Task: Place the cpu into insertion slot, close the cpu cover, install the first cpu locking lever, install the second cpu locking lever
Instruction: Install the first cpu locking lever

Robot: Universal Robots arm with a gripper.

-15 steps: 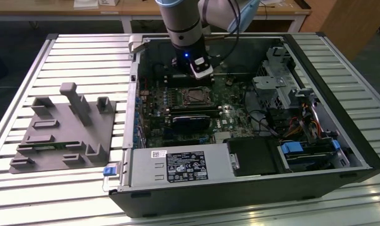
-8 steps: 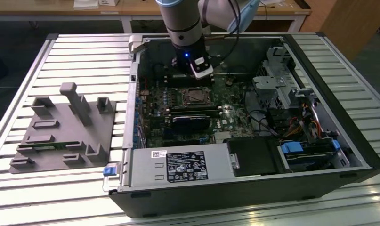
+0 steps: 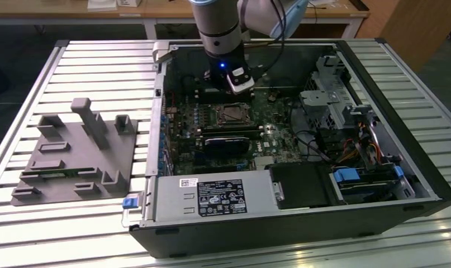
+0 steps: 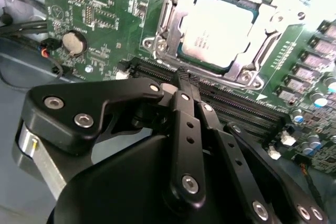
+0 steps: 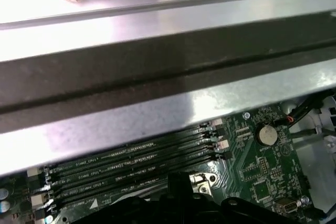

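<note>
My gripper (image 4: 182,80) is closest to me in the second wrist view. Its two black fingers are pressed together, and I see nothing between them. The tip hangs just over the long black memory slots (image 4: 236,103), beside the near edge of the socket. I cannot tell if it touches the board. Just past those slots sits the cpu (image 4: 218,27), lying flat in the insertion slot (image 3: 232,114), near the middle of the green board inside the computer case (image 3: 285,234). The cpu cover (image 4: 167,22) looks like it is down around the chip, with its shiny frame on all sides. So I think the work now is on the locking levers. To do that well I would go slow and push only on the thin lever. I would keep the fingers off the chip top and off the memory slots, and I would watch that the cover stays flat. I cannot make out the levers, so I do not know if either one is hooked. The gripper body hides the board below it, and a bright metal wall covers most of the first wrist view. Farther off, a grey holder tray (image 3: 69,162) rests on the desk (image 3: 84,56) at the exterior view's left.
</note>
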